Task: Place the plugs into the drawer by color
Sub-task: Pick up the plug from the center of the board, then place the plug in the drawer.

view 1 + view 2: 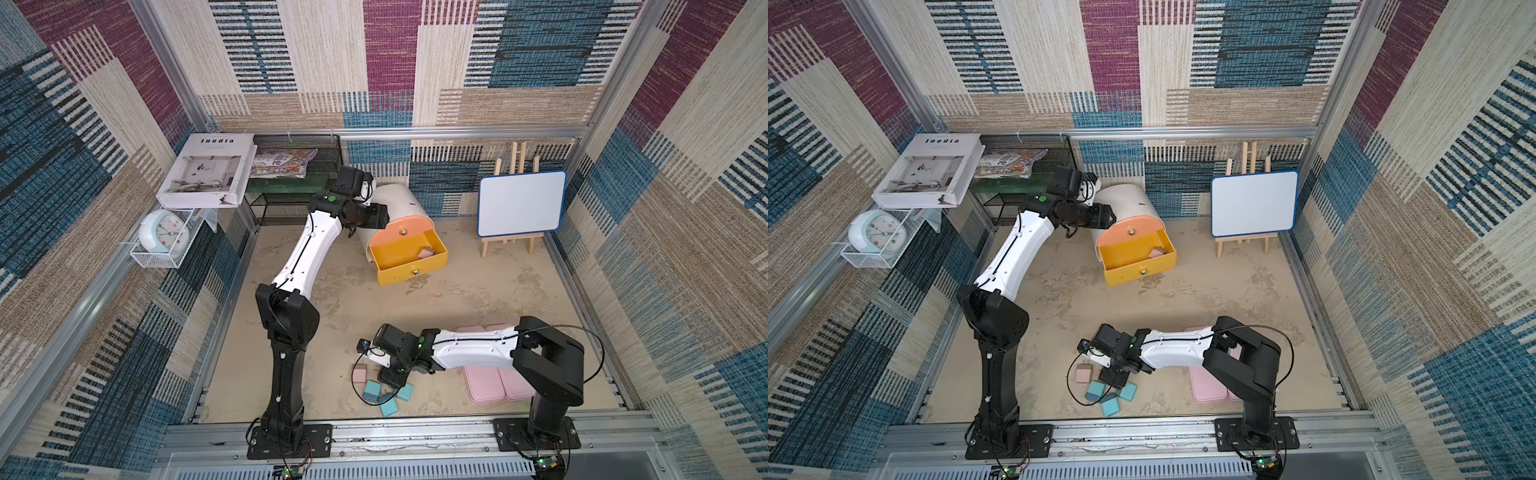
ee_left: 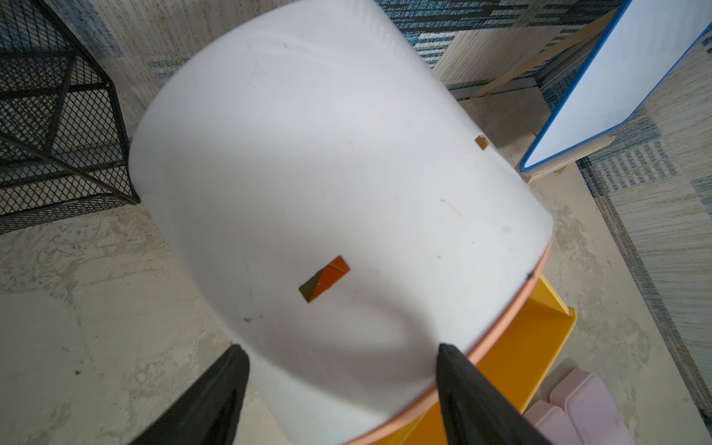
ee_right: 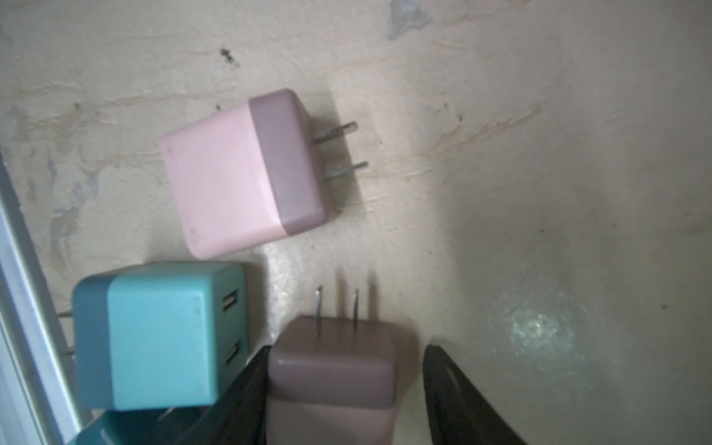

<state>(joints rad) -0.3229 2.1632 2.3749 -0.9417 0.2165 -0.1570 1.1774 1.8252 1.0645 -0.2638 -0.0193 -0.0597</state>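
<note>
The drawer is a white drum cabinet at the back, also filling the left wrist view. Its yellow drawer is pulled out with a pink plug inside; the peach front above is shut. My left gripper is open over the drum's top near its front rim. Near the front edge lie a pink plug and three blue plugs. My right gripper points down, open, around another pink plug. One finger touches that plug and a gap shows at the other.
Flat pink cases lie under the right arm. A small whiteboard on an easel stands at the back right. A black mesh rack, a book and a clock are at the back left.
</note>
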